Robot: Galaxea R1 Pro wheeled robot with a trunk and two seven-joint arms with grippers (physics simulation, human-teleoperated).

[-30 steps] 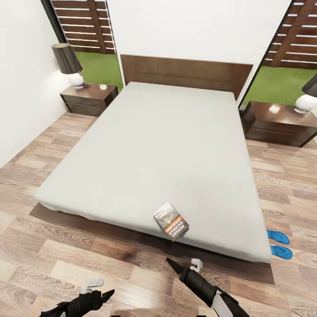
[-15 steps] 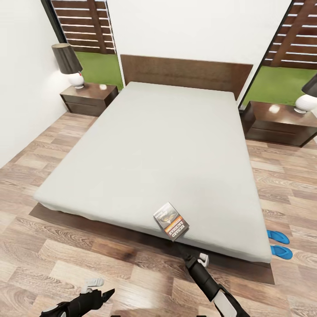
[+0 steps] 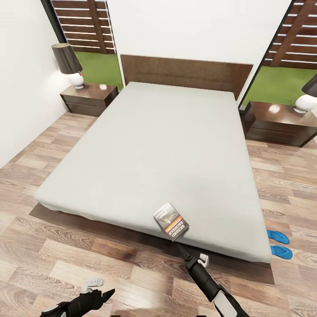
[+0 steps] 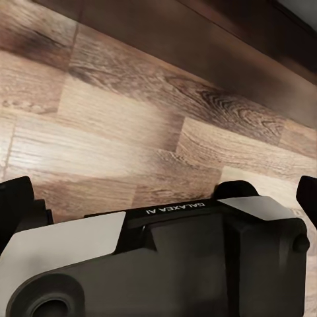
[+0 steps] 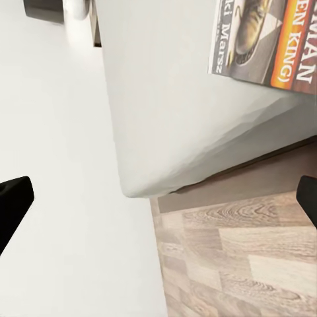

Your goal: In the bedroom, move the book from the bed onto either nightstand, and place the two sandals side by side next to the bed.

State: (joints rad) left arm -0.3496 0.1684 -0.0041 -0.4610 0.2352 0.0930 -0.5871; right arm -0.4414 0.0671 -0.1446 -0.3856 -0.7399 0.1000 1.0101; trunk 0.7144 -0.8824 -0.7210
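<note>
The book (image 3: 171, 221) lies on the pale mattress of the bed (image 3: 158, 145), at its foot edge, cover up. In the right wrist view the book (image 5: 264, 39) sits at the top right, well away from the mattress corner. My right gripper (image 3: 191, 253) hovers low over the floor just below the book, open and empty; its fingertips (image 5: 13, 201) stand wide apart. The two blue sandals (image 3: 279, 243) lie together on the floor at the bed's right foot corner. My left gripper (image 3: 105, 286) hangs open over the floor at the lower left, facing the planks (image 4: 132, 132).
One nightstand (image 3: 89, 97) with a dark-shaded lamp (image 3: 68, 61) stands left of the headboard, another nightstand (image 3: 279, 123) with a lamp stands right. The dark bed frame (image 3: 110, 233) juts out past the mattress. Wood floor runs along both sides of the bed.
My right gripper has moved forward to the bed's foot edge under the book, then held nearly still. The left arm, book and sandals have not moved.
</note>
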